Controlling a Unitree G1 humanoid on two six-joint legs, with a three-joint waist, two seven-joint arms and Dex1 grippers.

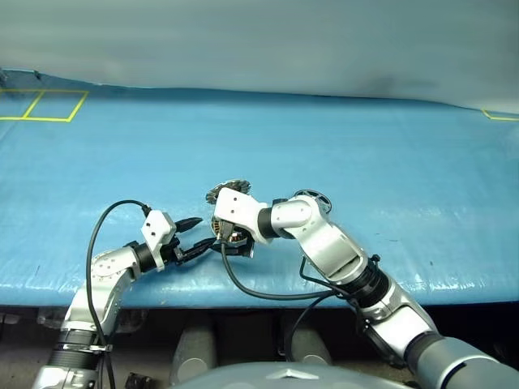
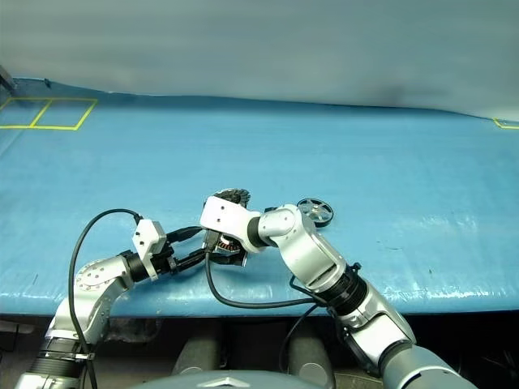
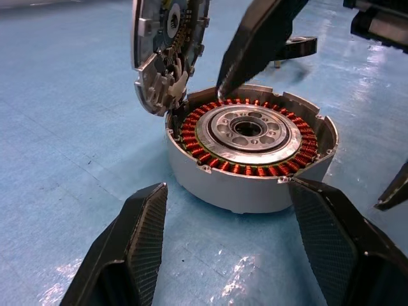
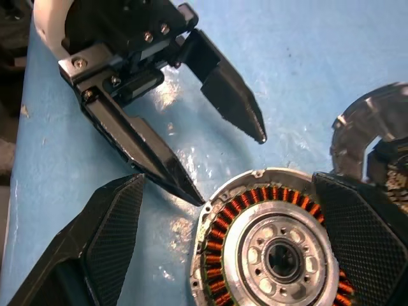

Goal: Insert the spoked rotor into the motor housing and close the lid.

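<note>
Motor housing point(image 3: 250, 156) on blue mat point(image 1: 389, 162), lid point(image 3: 167, 51) upright & cut off at frame edge, spoked rotor point(image 2: 315, 211) partly hidden behind right arm; left gripper point(image 4: 223, 162) & right gripper point(image 4: 236, 255) both wide, empty.

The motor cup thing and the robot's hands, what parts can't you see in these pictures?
- Motor housing: in the head views the right gripper covers most of it.
- Lid: the left wrist view's top edge cuts it off; in the right wrist view a right finger hides part.
- Spoked rotor: small in the head views, the right arm overlaps its near edge.
- Left gripper: whether its lower tip touches the housing rim cannot be told.
</note>
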